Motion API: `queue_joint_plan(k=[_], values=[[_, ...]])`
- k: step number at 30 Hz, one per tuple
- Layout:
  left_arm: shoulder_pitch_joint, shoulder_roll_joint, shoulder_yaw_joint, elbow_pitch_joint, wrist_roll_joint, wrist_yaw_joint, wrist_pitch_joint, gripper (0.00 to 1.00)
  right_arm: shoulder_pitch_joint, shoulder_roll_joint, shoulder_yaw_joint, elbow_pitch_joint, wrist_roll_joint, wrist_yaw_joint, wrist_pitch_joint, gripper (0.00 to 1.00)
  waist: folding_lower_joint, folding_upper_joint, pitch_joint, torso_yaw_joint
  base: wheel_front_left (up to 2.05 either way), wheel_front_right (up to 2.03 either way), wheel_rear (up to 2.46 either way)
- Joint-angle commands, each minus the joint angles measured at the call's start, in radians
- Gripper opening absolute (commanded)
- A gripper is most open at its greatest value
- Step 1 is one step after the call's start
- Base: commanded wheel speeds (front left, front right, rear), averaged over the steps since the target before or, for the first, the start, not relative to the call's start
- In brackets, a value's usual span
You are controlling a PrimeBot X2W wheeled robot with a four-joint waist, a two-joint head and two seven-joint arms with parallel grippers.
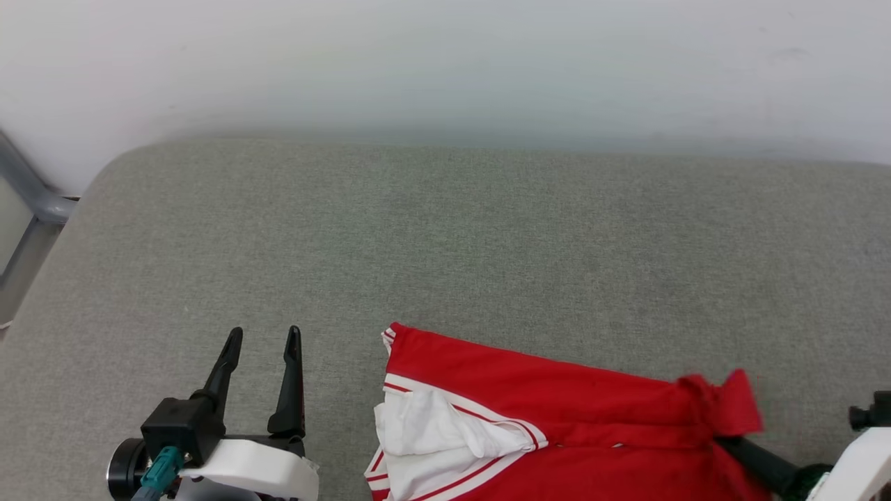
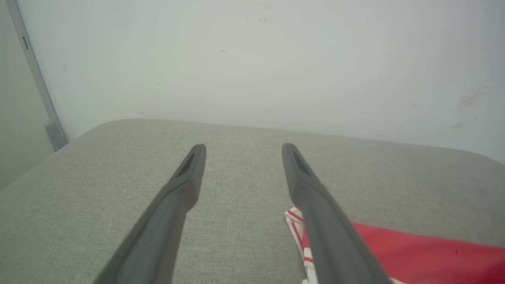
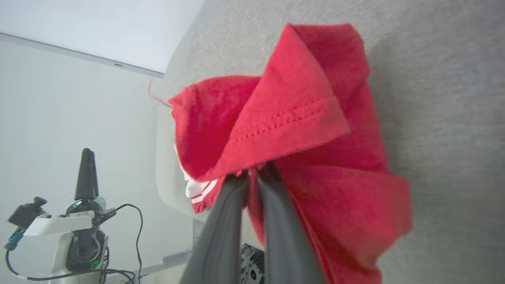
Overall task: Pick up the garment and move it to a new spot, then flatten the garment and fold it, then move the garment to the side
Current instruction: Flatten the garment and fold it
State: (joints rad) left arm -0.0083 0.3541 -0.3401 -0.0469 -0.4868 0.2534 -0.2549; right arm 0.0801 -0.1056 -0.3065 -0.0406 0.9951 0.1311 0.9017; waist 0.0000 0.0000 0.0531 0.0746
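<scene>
Red thin jersey with white, stripe-trimmed sleeve panels (image 1: 557, 410) lies rumpled at the near edge of the grey upholstered bench (image 1: 445, 243). Right claw (image 3: 254, 174) is clamped on its red hem; left claw (image 1: 265, 334) gapes empty beside the sleeve. Probably the folding step: next, fold the held end over the jersey and let go.

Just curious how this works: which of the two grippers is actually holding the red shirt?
The right gripper: it is shut on a bunched edge of the red jersey. The left gripper stands open off to the jersey's side, holding nothing.

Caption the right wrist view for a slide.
Right gripper shut on a bunched fold of the garment over the grey cushion.
</scene>
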Motion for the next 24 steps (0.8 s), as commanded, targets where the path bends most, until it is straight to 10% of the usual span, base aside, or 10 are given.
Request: queue_joint_plan(k=[1, 7, 24], values=[[-0.003, 0.0, 0.0, -0.001, -0.002, -0.005, 0.002, 1.0, -0.002, 0.015, 0.008, -0.009, 0.041, -0.001, 0.008, 0.0, 0.0, 0.0, -0.004, 0.005, 0.0, 0.0, 0.0], [-0.024, -0.001, -0.012, -0.004, -0.004, -0.011, 0.01, 1.0, -0.059, 0.056, 0.122, 0.034, 0.249, -0.001, 0.0, 0.0, 0.0, 0.0, 0.003, 0.031, 0.0, 0.0, 0.0], [-0.092, -0.044, -0.041, 0.016, -0.005, -0.037, 0.001, 1.0, -0.267, 0.055, 0.567, 0.194, 0.292, -0.001, -0.289, 0.0, 0.0, 0.0, 0.11, 0.138, 0.0, 0.0, 0.0]])
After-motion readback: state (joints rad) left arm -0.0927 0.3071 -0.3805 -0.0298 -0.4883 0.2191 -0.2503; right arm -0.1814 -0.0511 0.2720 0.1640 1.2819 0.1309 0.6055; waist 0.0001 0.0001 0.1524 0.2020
